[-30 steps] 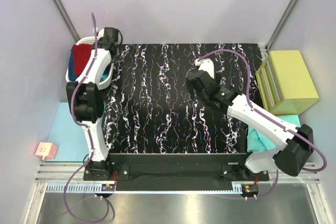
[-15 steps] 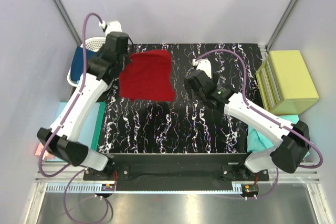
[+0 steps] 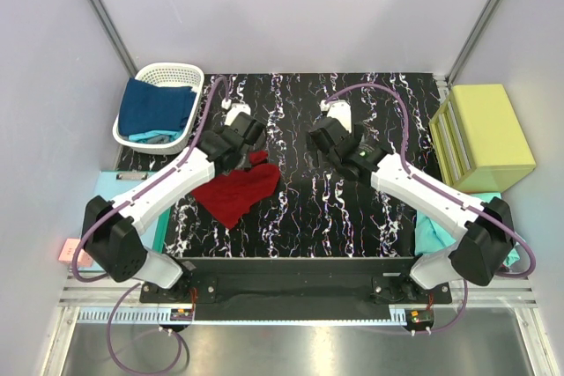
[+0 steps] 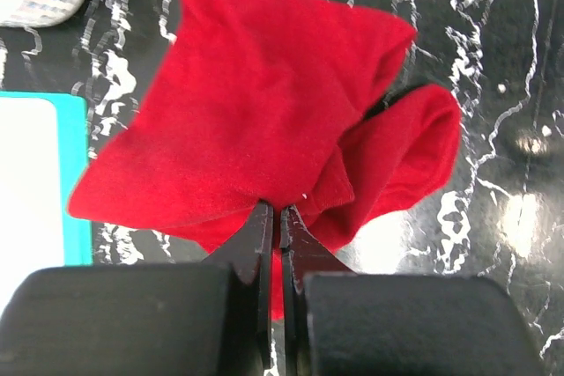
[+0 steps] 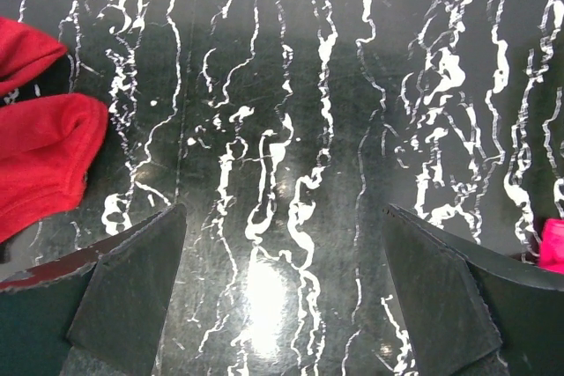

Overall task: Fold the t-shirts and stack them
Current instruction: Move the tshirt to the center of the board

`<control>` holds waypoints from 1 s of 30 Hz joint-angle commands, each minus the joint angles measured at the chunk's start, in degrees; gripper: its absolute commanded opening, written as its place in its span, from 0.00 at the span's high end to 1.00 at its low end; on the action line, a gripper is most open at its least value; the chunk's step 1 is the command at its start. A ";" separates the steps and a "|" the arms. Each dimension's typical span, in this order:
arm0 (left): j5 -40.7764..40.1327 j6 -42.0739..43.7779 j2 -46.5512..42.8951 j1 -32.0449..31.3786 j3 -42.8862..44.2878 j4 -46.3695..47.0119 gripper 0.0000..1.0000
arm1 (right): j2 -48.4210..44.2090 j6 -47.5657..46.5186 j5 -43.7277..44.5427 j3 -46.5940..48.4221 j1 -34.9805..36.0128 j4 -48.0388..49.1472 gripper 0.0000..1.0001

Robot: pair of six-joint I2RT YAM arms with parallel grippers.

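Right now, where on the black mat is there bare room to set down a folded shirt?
Free: the near middle of the mat, between the red shirt and the right arm; also the far strip from the basket to the yellow-green box. Crowded: left-centre, where the left gripper is shut on the red shirt, the open right gripper beside it.
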 commanded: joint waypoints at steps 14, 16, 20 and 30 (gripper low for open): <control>-7.25 0.82 6.45 2.31 9.89 1.70 0.51 | 4.66 2.39 -12.92 -3.82 5.59 2.93 0.00; -6.89 1.00 7.06 2.76 11.21 1.69 0.40 | 5.10 2.57 -12.74 -4.26 6.11 3.02 0.00; -6.80 0.83 7.50 2.85 11.93 1.61 0.26 | 6.33 2.13 -15.28 -5.85 6.29 4.86 0.00; -7.24 1.17 3.20 2.67 9.91 0.73 0.20 | 15.47 3.80 -20.21 -4.45 6.99 11.10 0.26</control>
